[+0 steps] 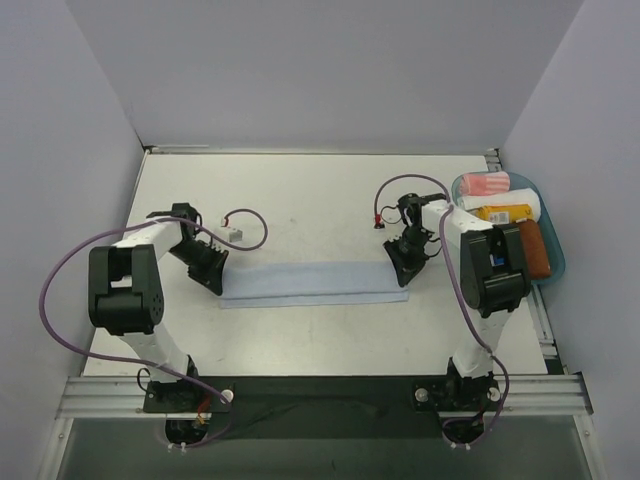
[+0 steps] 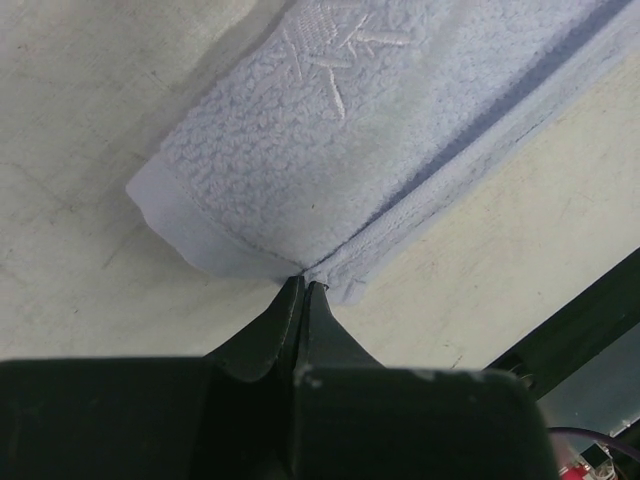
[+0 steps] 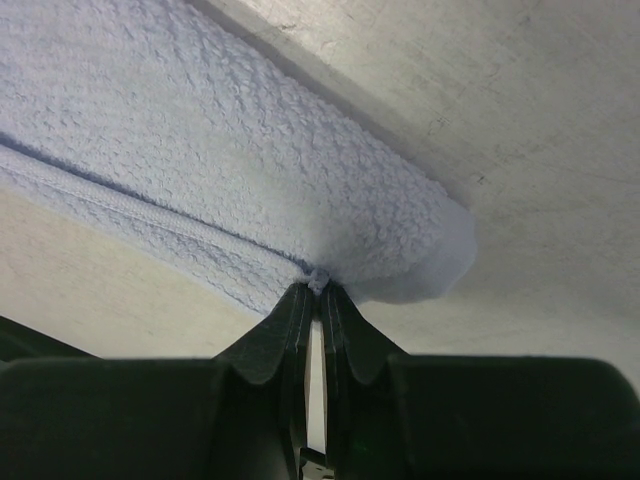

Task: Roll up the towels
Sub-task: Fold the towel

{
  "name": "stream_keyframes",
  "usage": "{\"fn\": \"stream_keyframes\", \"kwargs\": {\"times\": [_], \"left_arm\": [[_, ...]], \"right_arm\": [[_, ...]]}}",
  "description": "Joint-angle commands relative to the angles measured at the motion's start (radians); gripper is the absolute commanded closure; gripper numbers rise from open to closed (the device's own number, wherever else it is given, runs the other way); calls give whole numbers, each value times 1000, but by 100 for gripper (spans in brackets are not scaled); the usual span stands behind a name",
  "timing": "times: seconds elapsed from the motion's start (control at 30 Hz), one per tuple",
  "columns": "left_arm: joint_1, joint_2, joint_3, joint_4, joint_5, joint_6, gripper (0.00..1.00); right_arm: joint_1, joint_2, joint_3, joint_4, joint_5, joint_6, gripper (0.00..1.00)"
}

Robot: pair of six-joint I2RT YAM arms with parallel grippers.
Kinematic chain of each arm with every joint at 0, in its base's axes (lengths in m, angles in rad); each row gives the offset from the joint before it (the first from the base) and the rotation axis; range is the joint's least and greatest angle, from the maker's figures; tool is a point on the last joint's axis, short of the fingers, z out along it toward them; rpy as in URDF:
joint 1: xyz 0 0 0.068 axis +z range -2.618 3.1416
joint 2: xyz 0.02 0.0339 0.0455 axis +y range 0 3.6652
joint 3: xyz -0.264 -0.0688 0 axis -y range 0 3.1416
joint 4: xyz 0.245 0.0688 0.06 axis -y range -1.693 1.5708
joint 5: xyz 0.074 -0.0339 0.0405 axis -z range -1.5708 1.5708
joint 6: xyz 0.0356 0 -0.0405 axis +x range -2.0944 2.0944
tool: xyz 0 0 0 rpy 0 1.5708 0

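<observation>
Across mid tabletop (image 1: pixel 300 200), the pale light-blue terry hand towel (image 1: pixel 315 283) is lying flat as a long folded strip, spanning between both arms. Left pincer (image 2: pixel 303 290) is clamping the near edge at the strip's left end. Right pincer (image 3: pixel 318 288) is pinching the near edge at the right end, jaws closed down on the cloth layers. Probably gripping both ends to get the fold straight and aligned before rolling. Rust-brown towel (image 1: pixel 535 250) is sitting in the blue plastic tray (image 1: pixel 557 262) at far right among other cloths, apparently rolled, so the blue one is looking like the remaining job.
</observation>
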Motion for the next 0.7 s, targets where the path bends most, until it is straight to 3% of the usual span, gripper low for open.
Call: {"fn": "stream_keyframes", "kwargs": {"times": [0.0, 0.43, 0.47, 0.53, 0.6, 0.63, 0.67], "left_arm": [[0, -71, 17, -16, 35, 35, 100], [-3, -31, -30, -57, 35, 83, 100], [-3, -25, -33, -48, 28, 84, 100], [-2, -14, -36, -47, 23, 91, 99], [-3, -22, -33, -60, 31, 106, 89], [0, -30, -30, -76, 41, 118, 77], [-2, -42, -29, -109, 57, 129, 72]], "right_arm": [[-9, -68, 35, -58, 10, -8, 100], [-9, -69, -9, -73, 0, -51, 99], [-9, -69, -11, -75, -3, -54, 95], [-10, -78, -18, -78, -5, -64, 78], [-13, -94, -32, -84, 3, -71, 61], [-17, -115, -37, -90, 1, -80, 59], [-23, -129, -37, -114, -3, -84, 58]]}}
